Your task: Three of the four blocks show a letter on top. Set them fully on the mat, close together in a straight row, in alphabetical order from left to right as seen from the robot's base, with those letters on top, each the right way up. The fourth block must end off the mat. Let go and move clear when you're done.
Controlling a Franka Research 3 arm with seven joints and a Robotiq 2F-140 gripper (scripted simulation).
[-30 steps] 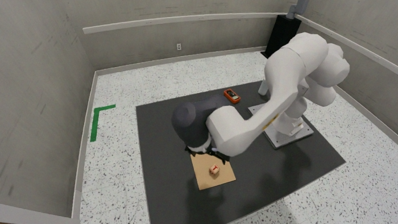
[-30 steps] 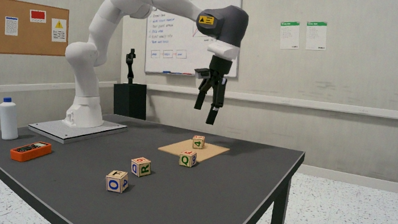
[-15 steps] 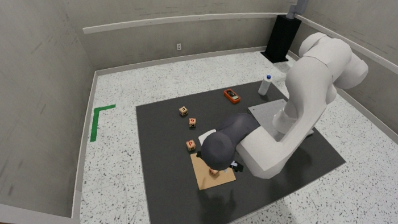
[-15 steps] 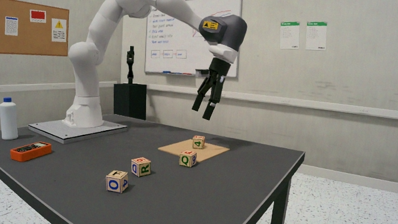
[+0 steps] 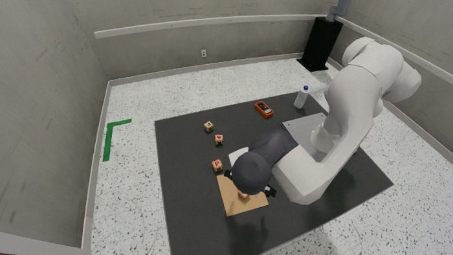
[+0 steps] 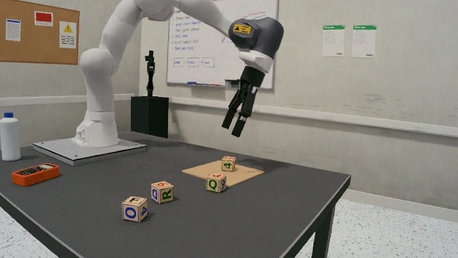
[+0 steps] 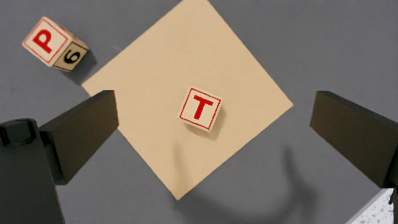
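A tan mat (image 5: 233,207) (image 6: 203,171) (image 7: 190,55) lies on the dark table. A block with a red T on top (image 7: 200,108) (image 6: 228,163) (image 5: 243,196) sits on the mat, turned at a slight angle. A block with a red P on top (image 7: 50,42) (image 5: 217,165) (image 6: 216,182) stands just off the mat's corner. A block with a red 6 on top (image 5: 219,139) (image 6: 162,192) and a block with a black letter on top (image 5: 208,126) (image 6: 134,209) stand farther off on the table. My gripper (image 6: 233,128) (image 7: 214,108) is open and empty, high above the T block.
An orange meter (image 5: 264,109) (image 6: 36,173) and a white bottle (image 5: 301,97) (image 6: 10,137) stand near the robot's base plate (image 5: 302,127) (image 6: 88,150). The table edge (image 6: 340,183) runs a little beyond the mat.
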